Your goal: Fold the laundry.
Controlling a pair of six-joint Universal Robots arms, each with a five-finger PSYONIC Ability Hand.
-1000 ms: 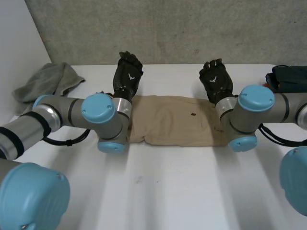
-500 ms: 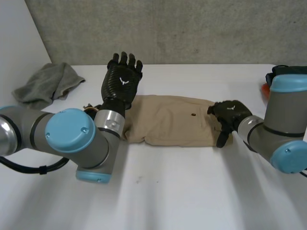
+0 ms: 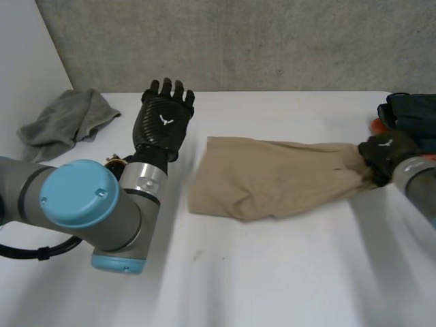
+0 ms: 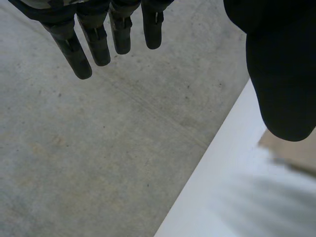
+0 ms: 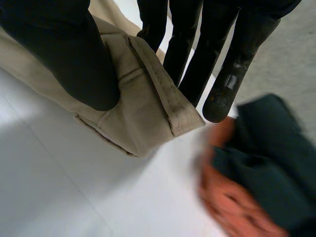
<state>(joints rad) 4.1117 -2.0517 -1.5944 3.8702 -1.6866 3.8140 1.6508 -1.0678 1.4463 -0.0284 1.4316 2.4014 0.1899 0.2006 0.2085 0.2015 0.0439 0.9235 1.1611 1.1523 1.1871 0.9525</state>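
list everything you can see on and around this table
beige garment: one, tan, middle of the table, one end pinched by the right hand
grey cloth: one, grey, crumpled at the table's far left corner
dark garment: one, dark blue-green, at the table's right edge
orange item: one, orange, against the dark garment; cannot tell what it is
table: one, white
wall: one, grey concrete, behind the table
left hand: one, black, fingers straight, holding nothing, left of the beige garment
right hand: one, black, shut on the beige garment's end
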